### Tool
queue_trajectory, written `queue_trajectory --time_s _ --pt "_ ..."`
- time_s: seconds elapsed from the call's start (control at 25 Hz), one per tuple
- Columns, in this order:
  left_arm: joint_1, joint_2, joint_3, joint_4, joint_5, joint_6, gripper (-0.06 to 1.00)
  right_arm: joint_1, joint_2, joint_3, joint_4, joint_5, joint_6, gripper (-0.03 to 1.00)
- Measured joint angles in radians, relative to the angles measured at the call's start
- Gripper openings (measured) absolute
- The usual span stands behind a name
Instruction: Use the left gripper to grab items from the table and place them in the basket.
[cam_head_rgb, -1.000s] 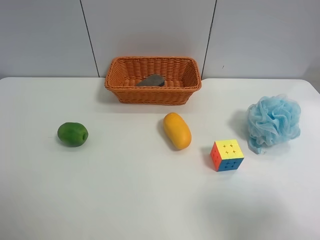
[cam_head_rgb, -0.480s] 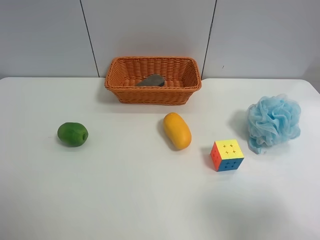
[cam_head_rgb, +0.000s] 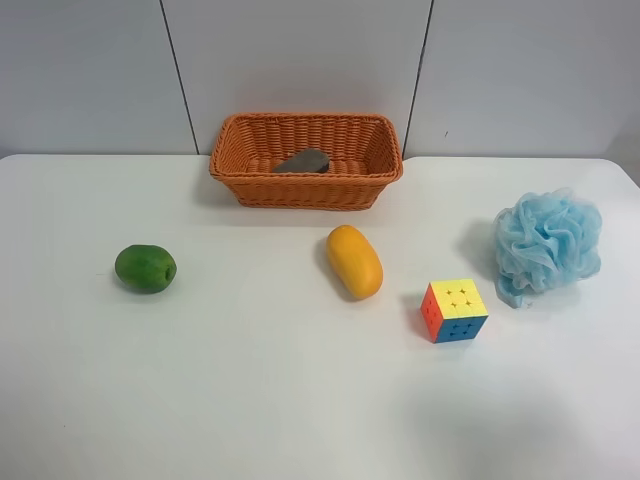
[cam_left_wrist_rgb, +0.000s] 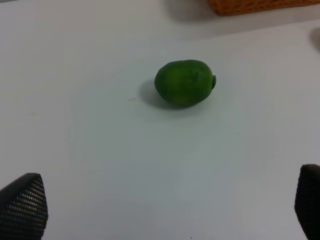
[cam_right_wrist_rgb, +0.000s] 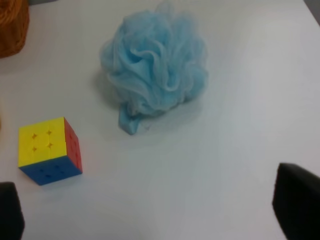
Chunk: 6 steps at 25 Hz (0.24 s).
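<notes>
The orange wicker basket (cam_head_rgb: 300, 190) stands at the back of the white table (cam_head_rgb: 250, 390), with the flat grey block (cam_head_rgb: 302, 161) inside it. On the table lie the green fruit (cam_head_rgb: 145, 268), the orange-yellow mango (cam_head_rgb: 354, 261), the puzzle cube (cam_head_rgb: 454, 310) and the light-blue pouf (cam_head_rgb: 547, 244). No arm shows in the exterior high view. In the left wrist view my left gripper (cam_left_wrist_rgb: 165, 202) is open and empty, some way short of the green fruit (cam_left_wrist_rgb: 184, 83). My right gripper (cam_right_wrist_rgb: 152, 205) is open and empty, near the cube (cam_right_wrist_rgb: 47, 150) and the pouf (cam_right_wrist_rgb: 155, 65).
A grey panelled wall runs behind the table. A corner of the basket shows in the left wrist view (cam_left_wrist_rgb: 260, 6) and in the right wrist view (cam_right_wrist_rgb: 12, 27). The items lie well apart from each other.
</notes>
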Motion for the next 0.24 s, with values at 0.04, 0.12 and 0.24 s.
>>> queue_trajectory --time_s 0.04,0.12,0.24 --pt "0.000 0.000 0.000 0.000 0.000 0.000 0.99 0.000 0.000 0.000 0.000 0.000 0.000 0.99" --pt "0.000 0.000 0.000 0.000 0.000 0.000 0.99 0.000 0.000 0.000 0.000 0.000 0.000 0.99" --pt "0.000 0.000 0.000 0.000 0.000 0.000 0.99 0.000 0.000 0.000 0.000 0.000 0.000 0.99"
